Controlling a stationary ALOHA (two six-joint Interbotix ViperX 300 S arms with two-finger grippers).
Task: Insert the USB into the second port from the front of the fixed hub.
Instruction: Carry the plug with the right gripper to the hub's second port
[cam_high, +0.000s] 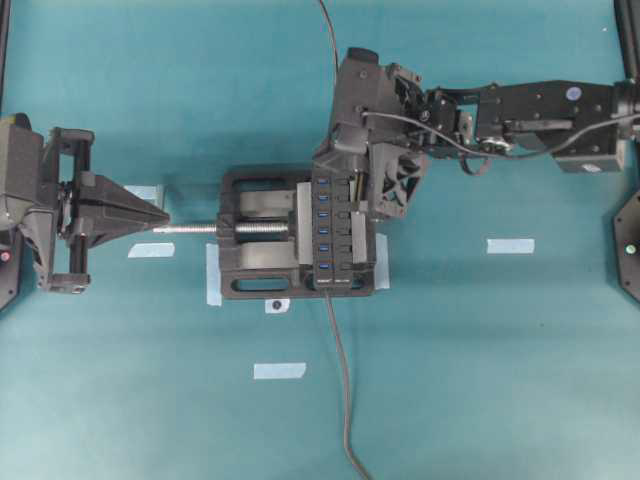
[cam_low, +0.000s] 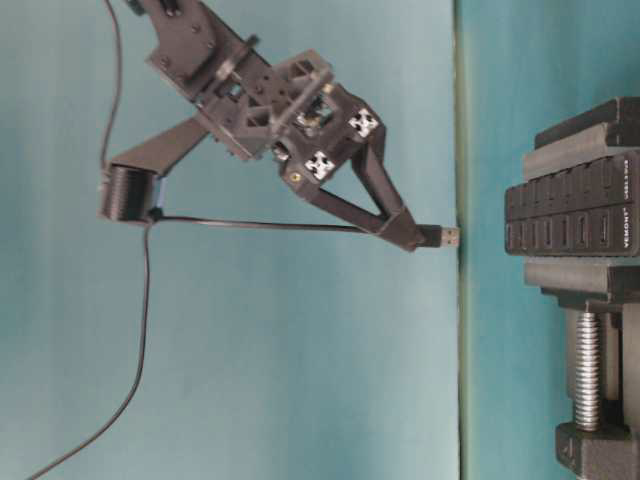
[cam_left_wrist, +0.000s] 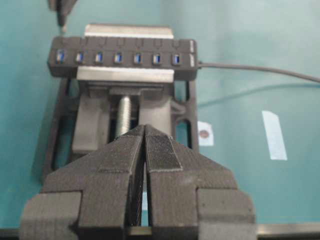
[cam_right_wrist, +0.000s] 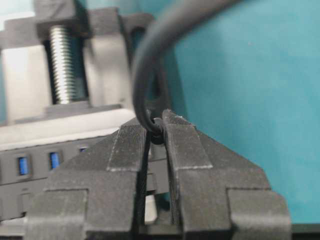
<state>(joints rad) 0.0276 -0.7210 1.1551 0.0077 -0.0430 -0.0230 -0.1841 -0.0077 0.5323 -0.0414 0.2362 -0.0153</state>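
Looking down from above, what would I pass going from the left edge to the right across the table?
Left pincer → silver screw → black vise → fixed hub with its blue sockets → right pincer, over the hub's far end → strip of pale tape.

Right arm reaches in from the right edge of the overhead view, extended across toward the middle, wrist pitched down. Right claw (cam_low: 425, 237) has its jaws clamped on the USB (cam_low: 447, 237): plug tip pokes out past the fingertips in the table-level view, cable pinched between the pads (cam_right_wrist: 185, 145) in the right wrist view. In the table-level view the fingers converge to a narrow point.

Left arm sits at the left edge of the overhead view, level, pointing toward the centre. Left claw (cam_high: 155, 218) has its jaws fully together, nothing between them; fingers (cam_left_wrist: 162, 152) meet flush along the centreline in the left wrist view.
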